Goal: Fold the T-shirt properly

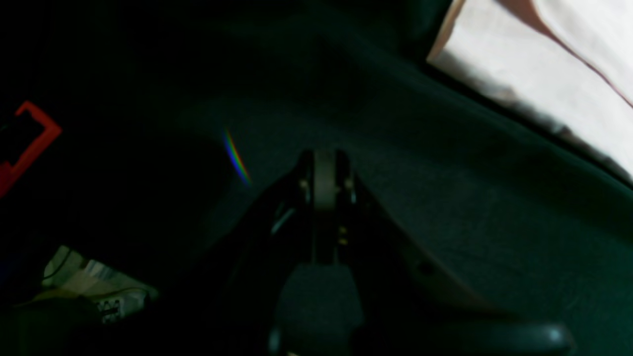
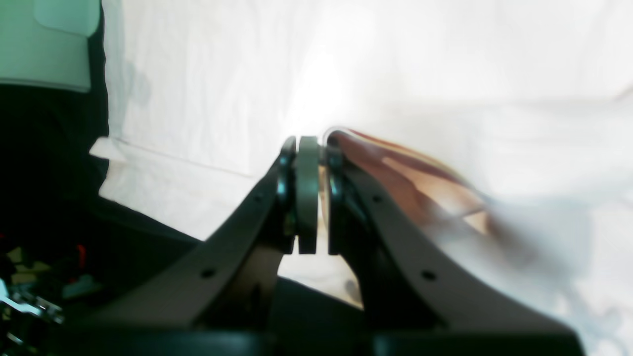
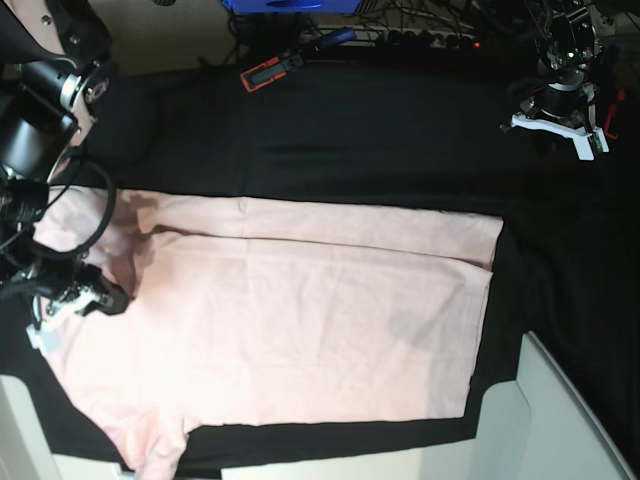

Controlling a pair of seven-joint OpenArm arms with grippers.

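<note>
The pale pink T-shirt (image 3: 300,310) lies folded over lengthwise, plain side up, on the black table cloth (image 3: 400,140). My right gripper (image 3: 105,298) sits at the shirt's left edge. In the right wrist view that gripper (image 2: 314,143) is shut, with a fold of the T-shirt (image 2: 395,74) pinched against its right finger and draped over it. My left gripper (image 3: 548,125) hovers far off at the back right, over bare black cloth. In the left wrist view it (image 1: 324,158) is shut on nothing, and a corner of the T-shirt (image 1: 544,59) shows at the upper right.
A red-and-black tool (image 3: 275,68) lies at the back of the cloth, and a red frame (image 1: 29,143) shows in the left wrist view. A blue box (image 3: 290,5) and cables (image 3: 430,35) line the far edge. A white surface (image 3: 570,420) borders the front right.
</note>
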